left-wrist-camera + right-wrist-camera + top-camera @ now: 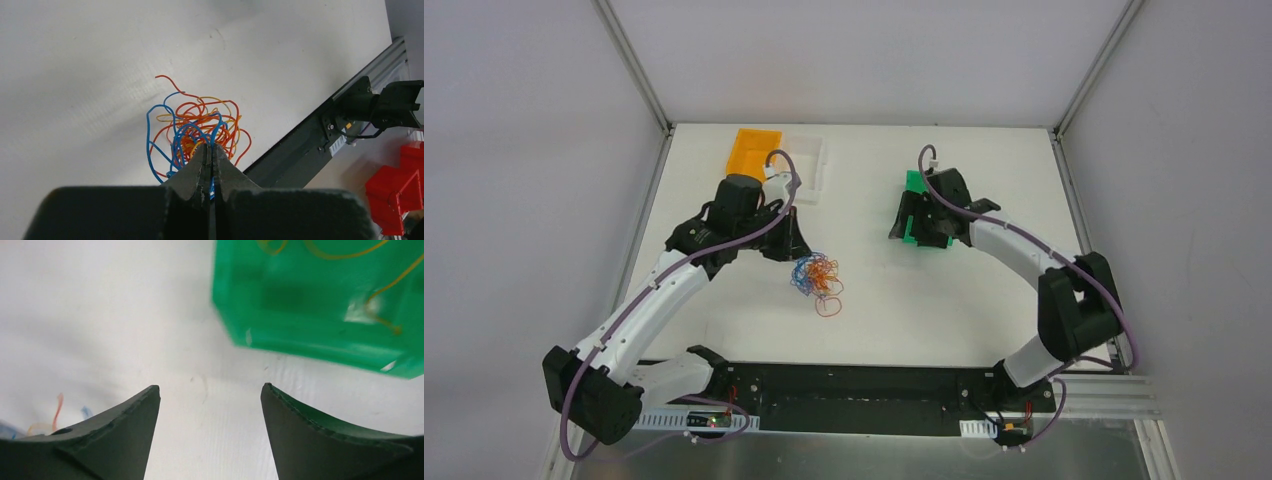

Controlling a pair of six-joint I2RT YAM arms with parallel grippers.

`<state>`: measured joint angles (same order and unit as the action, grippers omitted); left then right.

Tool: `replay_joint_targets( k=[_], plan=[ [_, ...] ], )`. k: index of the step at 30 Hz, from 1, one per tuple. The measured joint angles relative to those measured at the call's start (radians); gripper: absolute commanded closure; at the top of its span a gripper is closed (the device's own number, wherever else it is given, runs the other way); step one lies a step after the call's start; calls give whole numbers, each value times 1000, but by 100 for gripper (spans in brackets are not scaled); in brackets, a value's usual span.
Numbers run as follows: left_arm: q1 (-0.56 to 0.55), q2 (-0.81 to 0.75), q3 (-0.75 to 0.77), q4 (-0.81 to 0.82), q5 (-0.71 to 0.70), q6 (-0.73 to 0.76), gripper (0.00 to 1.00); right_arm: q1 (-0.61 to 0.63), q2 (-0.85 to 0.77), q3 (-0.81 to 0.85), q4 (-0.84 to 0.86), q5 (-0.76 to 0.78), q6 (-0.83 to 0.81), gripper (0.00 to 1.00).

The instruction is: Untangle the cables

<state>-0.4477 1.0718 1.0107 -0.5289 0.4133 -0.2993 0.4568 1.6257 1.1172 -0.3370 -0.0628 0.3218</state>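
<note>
- The orange tray (754,150) and the white tray (816,165) sit side by side at the 11 o'clock corner of the table (984,310), behind the left arm. They are probably sorting places, though I cannot see what is in them.
- The left gripper (210,150) is closed, with a blue strand pinched between its tips. It holds the 10 o'clock edge of the tangle, likely to anchor or lift the bundle so single strands can be drawn free.
- The cables (817,278) hang in one knot of blue, orange-red and yellow loops near the table's middle. One red loop trails out at 6 o'clock.
- The green bin (911,200) stands at 2 o'clock from the tangle, well apart. A few yellow strands (396,330) lie inside, so it seems to collect freed ones.
- The right gripper (210,387) hangs over bare table with its jaws wide apart and nothing between them. The bin is just beside it at 1 o'clock, so it looks ready for another strand.
</note>
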Motion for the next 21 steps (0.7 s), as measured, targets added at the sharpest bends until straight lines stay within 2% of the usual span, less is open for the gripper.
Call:
replay_joint_targets(
  k=[4,11,17,21],
  plan=[
    [-25,44,21,33,26,-12,100,45,-196,-187,112,-192,-63,22],
    [-25,89,63,64,68,-38,100,189,-406,-444,367,-434,-107,22],
    [-25,94,98,84,119,-58,100,235,-420,-512,497,-441,-110,27],
    [-25,91,103,85,157,-77,100,264,-418,-512,576,-407,-126,34]
  ],
)
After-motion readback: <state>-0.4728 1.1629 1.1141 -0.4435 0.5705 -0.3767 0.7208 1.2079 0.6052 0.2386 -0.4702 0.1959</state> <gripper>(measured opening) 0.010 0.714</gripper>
